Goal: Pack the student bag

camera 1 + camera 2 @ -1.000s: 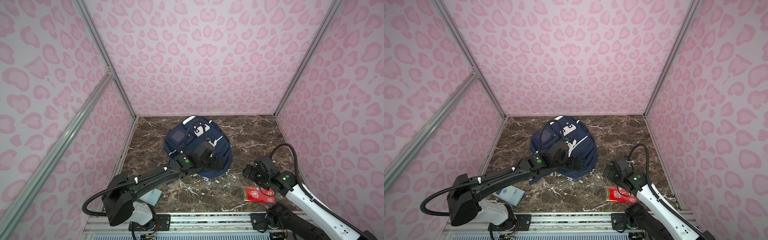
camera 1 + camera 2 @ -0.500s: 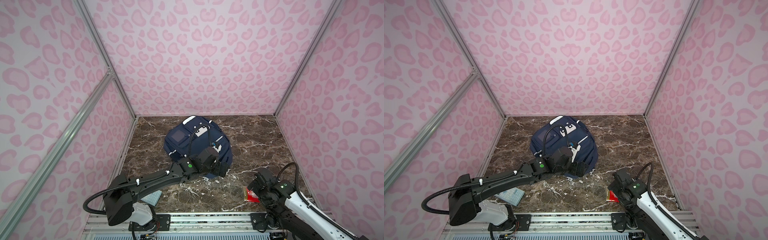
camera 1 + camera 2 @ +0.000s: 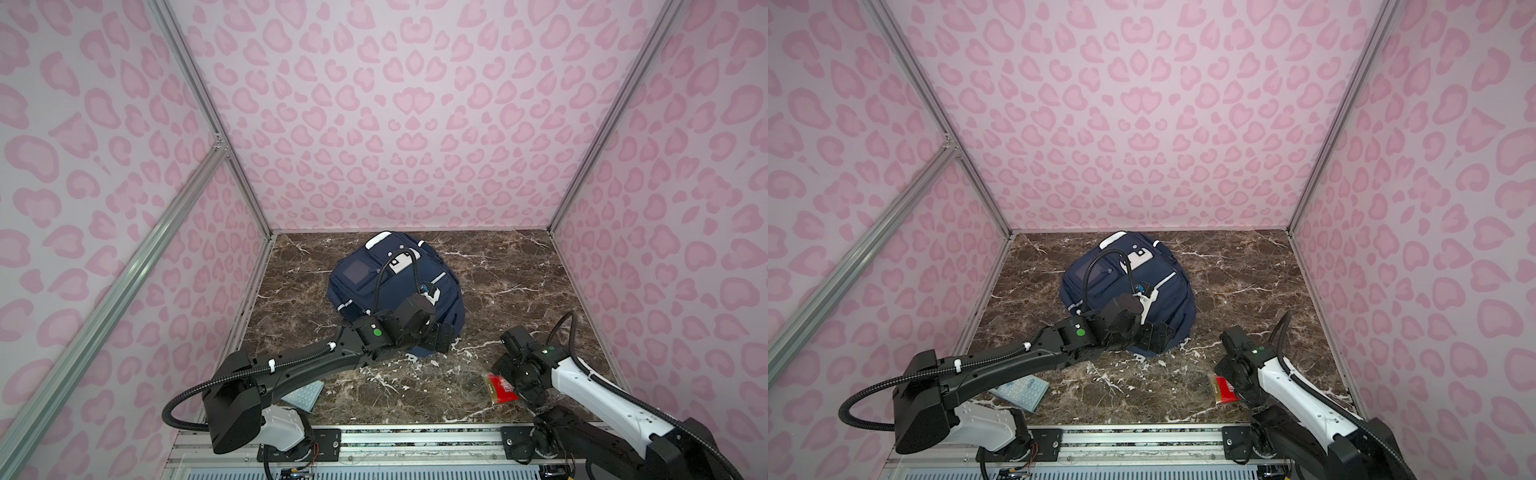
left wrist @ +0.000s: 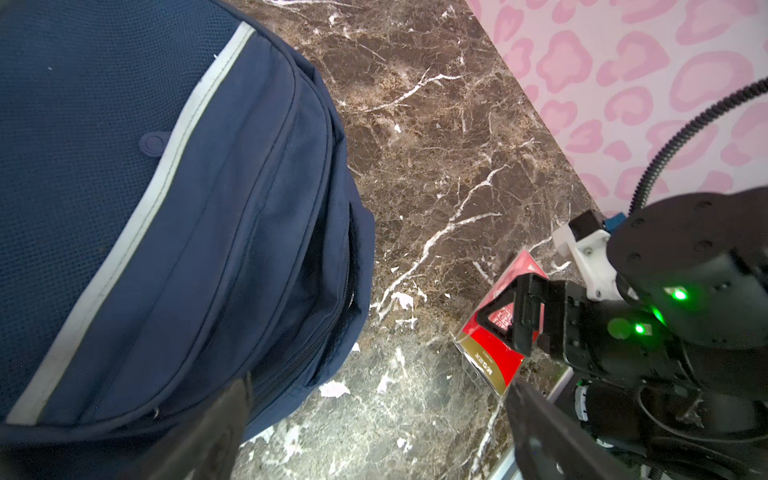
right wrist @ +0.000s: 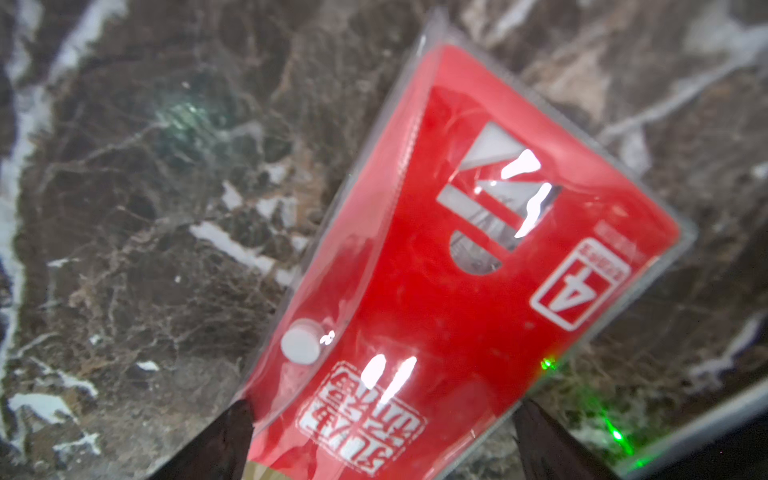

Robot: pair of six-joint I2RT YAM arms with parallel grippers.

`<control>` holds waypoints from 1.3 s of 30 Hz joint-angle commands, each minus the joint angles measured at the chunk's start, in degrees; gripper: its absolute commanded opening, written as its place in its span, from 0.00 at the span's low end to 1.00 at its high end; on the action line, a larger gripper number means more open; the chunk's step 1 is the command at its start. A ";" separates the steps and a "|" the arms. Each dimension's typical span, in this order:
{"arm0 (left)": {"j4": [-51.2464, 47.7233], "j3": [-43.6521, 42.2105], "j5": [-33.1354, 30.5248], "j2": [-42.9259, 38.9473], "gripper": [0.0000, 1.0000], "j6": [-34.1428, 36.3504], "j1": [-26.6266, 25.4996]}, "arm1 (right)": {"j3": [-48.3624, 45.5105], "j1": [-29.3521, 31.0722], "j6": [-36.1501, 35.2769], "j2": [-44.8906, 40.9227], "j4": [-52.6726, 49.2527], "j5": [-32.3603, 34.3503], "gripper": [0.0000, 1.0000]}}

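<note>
The student bag (image 3: 395,282) (image 3: 1125,278), a navy backpack with white stripes, lies flat at the middle of the marble floor. My left gripper (image 3: 440,338) (image 4: 374,415) hovers at its near edge, open and empty, with one finger over the bag's fabric (image 4: 166,208). A red plastic-wrapped packet (image 3: 498,388) (image 5: 457,270) lies flat near the front right. Low over it my right gripper (image 3: 517,380) (image 5: 384,436) stands open, a finger on each side of the packet's end. In the left wrist view the right gripper (image 4: 528,316) partly covers the packet (image 4: 490,353).
A light-blue calculator (image 3: 303,395) (image 3: 1019,390) lies at the front left, partly under my left arm. Pink patterned walls (image 3: 415,124) close in the floor on three sides. A metal rail (image 3: 415,440) runs along the front edge.
My right gripper has swung toward the front and come down over the red packet, which it now partly covers. The left gripper has shifted slightly toward the bag's near edge.
</note>
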 commanded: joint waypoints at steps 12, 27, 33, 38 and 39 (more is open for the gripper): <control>3.72 -2.18 0.61 4.44 0.96 -0.65 -0.08 | 10.71 -1.44 -32.10 14.68 14.84 -2.33 1.00; 11.60 17.71 11.32 32.76 0.30 -4.78 -3.64 | 3.10 -21.95 -34.44 7.91 21.27 -19.08 0.84; 4.14 26.32 3.28 41.22 0.06 -3.45 -3.70 | -0.03 -23.93 -34.64 5.73 22.61 -21.96 0.71; 0.59 31.09 0.23 45.78 0.03 -2.90 -3.74 | -1.58 -24.19 -34.91 5.64 24.29 -24.99 0.70; -0.02 31.53 -0.68 46.28 0.03 -2.82 -3.75 | -1.92 -24.18 -35.22 5.48 25.10 -25.64 0.70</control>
